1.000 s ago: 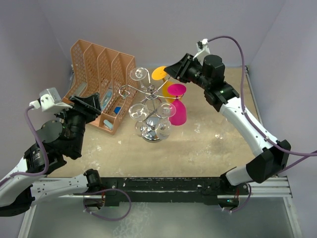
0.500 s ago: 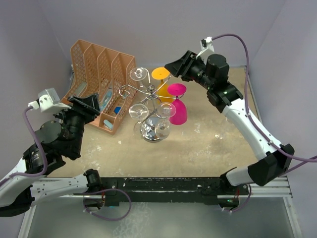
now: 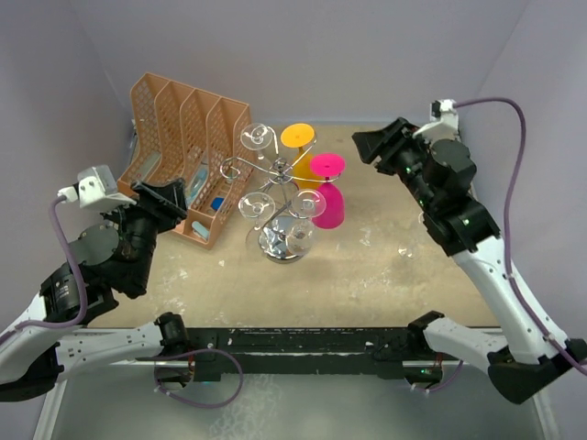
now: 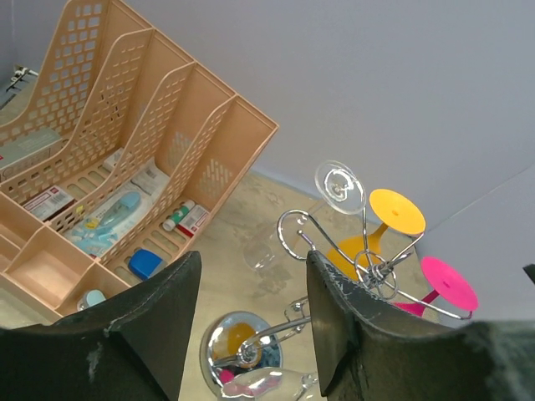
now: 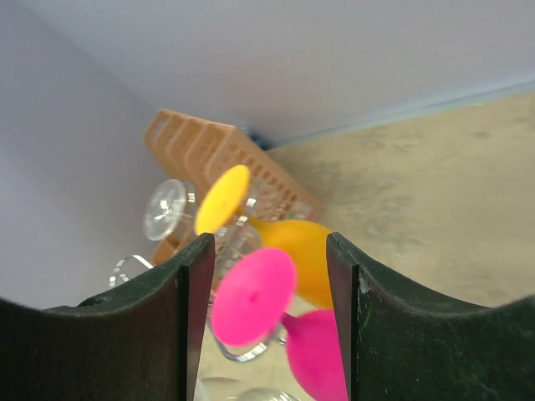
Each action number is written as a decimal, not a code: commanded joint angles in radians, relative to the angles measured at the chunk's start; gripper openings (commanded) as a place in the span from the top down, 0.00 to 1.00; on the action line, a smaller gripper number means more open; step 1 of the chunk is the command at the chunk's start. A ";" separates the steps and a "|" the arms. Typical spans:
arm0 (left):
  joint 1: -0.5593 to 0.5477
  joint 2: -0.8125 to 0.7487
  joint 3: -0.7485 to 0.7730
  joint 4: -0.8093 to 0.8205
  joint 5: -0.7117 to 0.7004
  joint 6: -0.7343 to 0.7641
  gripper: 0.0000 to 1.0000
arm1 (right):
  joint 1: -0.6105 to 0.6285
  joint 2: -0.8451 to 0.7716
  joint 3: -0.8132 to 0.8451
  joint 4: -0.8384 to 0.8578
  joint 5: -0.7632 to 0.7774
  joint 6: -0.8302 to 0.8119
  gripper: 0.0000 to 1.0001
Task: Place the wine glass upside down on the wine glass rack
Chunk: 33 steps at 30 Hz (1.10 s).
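The chrome wire rack (image 3: 278, 170) stands mid-table on its round shiny base (image 3: 281, 244). Upside down on its arms are a pink wine glass (image 3: 329, 200), an orange wine glass (image 3: 295, 137) and clear glasses (image 3: 257, 137). My right gripper (image 3: 364, 147) is open and empty, well to the right of the rack. In its wrist view the pink foot (image 5: 253, 295) and the orange foot (image 5: 221, 199) show between the fingers, at a distance. My left gripper (image 3: 171, 196) is open and empty, left of the rack. Its wrist view shows the rack (image 4: 372, 269) and its base (image 4: 241, 351).
An orange plastic file organizer (image 3: 183, 156) with small items stands at the back left, close to the rack and the left gripper. It also shows in the left wrist view (image 4: 125, 150). Grey walls close in the sandy table (image 3: 385, 266) on three sides.
My right arm has drawn back to the right and away from the orange glass's foot, its gripper open and empty. The left arm and the glasses have stayed put.
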State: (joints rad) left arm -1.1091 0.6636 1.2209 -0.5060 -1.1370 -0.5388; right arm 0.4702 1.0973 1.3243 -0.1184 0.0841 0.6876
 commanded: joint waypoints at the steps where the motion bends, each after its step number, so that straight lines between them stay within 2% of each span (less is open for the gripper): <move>1: -0.003 -0.012 0.020 -0.077 0.049 -0.017 0.49 | -0.004 -0.114 -0.063 -0.167 0.251 -0.049 0.42; 7: -0.003 -0.027 -0.048 -0.112 0.128 -0.036 0.49 | -0.004 -0.228 -0.184 -0.423 0.556 0.015 0.42; 12: -0.003 -0.034 -0.102 -0.091 0.159 -0.042 0.49 | -0.005 -0.250 -0.239 -0.597 0.668 0.195 0.45; 18: -0.003 -0.034 -0.079 -0.100 0.163 -0.055 0.49 | -0.005 -0.227 -0.263 -0.650 0.714 0.314 0.49; 25: -0.003 -0.045 -0.053 -0.126 0.172 -0.080 0.49 | -0.018 -0.199 -0.326 -0.581 0.744 0.377 0.53; 28: -0.003 -0.040 -0.054 -0.126 0.172 -0.087 0.49 | -0.066 -0.156 -0.325 -0.621 0.795 0.428 0.62; 33: -0.003 -0.028 -0.067 -0.107 0.164 -0.084 0.50 | -0.200 -0.145 -0.356 -0.531 0.749 0.334 0.66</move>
State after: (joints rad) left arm -1.1091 0.6258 1.1370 -0.6350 -0.9741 -0.6125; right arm 0.3553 0.9619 0.9916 -0.7116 0.7982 1.0481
